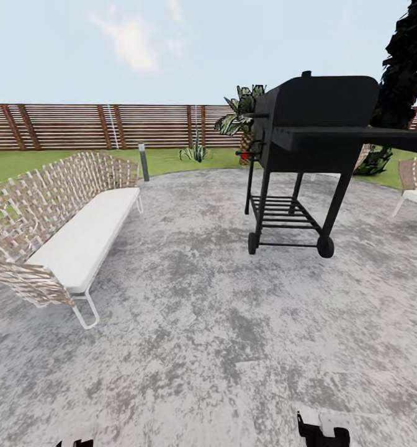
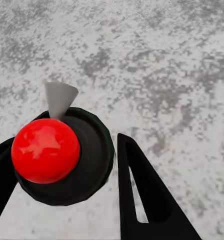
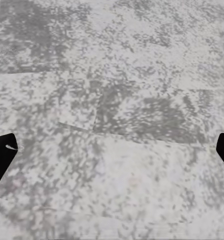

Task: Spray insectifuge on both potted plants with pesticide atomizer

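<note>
1. Holding the pesticide atomizer (image 2: 62, 155), the left gripper (image 2: 67, 175) has its 2 black fingers (image 2: 142, 195) pressed on both sides of the bottle, red ball on top.
2. Over grey stone paving (image 3: 112, 100), the right gripper (image 3: 112, 155) is spread wide, nothing in it.
3. Ahead stand a black grill (image 1: 308, 143), a woven bench (image 1: 66, 230) and a brown fence (image 1: 109, 124).

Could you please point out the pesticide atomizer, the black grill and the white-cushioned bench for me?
pesticide atomizer (image 2: 46, 150): left wrist view, on its red top.
black grill (image 1: 323, 102): head view, on its lid.
bench (image 1: 87, 233): head view, on its white cushion.
</note>
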`<state>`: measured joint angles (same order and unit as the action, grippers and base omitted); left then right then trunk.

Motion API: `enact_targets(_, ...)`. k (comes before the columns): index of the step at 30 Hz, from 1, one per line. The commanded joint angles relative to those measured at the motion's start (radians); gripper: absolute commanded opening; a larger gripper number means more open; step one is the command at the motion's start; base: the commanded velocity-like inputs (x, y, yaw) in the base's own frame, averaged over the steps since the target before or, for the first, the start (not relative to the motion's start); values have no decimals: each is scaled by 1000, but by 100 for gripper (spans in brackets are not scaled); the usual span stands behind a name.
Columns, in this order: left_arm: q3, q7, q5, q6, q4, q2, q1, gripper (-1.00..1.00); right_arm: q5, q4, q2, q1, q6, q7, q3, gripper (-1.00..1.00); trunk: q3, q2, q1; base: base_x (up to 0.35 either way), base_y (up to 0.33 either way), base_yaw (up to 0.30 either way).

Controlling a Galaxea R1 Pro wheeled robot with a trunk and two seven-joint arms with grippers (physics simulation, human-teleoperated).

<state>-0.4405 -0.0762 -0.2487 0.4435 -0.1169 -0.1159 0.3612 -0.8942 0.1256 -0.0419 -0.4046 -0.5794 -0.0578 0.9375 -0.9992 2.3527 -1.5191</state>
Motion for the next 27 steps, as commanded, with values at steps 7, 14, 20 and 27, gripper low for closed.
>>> enact_targets(7,-3,-6,-11,4,2,5,1,-100,-21,6,-1,0,-8,0,-5,100,-1,0,0,339,0,0)
enact_targets(14,-3,-5,-11,4,3,7,1,-100,-11,6,2,0,-5,-9,0,100,-1,0,0,339,0,29)
enact_targets(20,-3,-5,-11,4,3,7,1,-100,-9,6,2,-1,-2,-9,3,100,-6,0,0,338,34,216)
enact_targets(27,-3,-5,-11,4,3,7,1,-100,-9,6,1,0,-5,-8,3,100,-8,0,0,314,149,59)
